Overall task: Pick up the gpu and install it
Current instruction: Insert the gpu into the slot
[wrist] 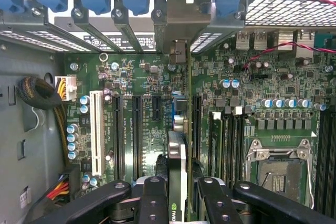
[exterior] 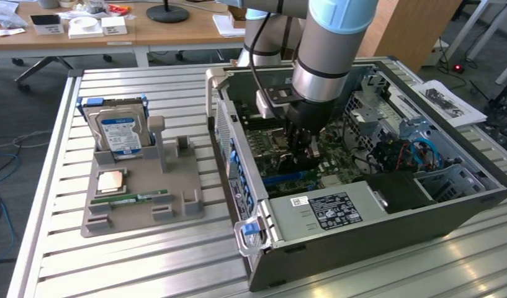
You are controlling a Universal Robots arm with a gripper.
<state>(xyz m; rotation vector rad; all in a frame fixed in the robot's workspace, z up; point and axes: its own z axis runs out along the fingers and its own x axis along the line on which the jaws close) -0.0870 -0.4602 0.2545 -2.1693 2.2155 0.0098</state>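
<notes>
The gripper [exterior: 301, 144], jaws partly closed on the gpu [wrist: 177, 153], holds it edge-down inside the computer case [exterior: 361, 248] over the motherboard [wrist: 142, 77] slots — pickup done, bracket at the rear openings, seating not yet evident.

Green motherboard [wrist: 152, 77], seemingly dark gpu [wrist: 177, 179]

The thin dark gpu card [wrist: 177, 182] runs out of view at its near end, and I can't read the tiny white label [exterior: 329, 211] at the grey metal case's [exterior: 386, 230] six o'clock.
</notes>
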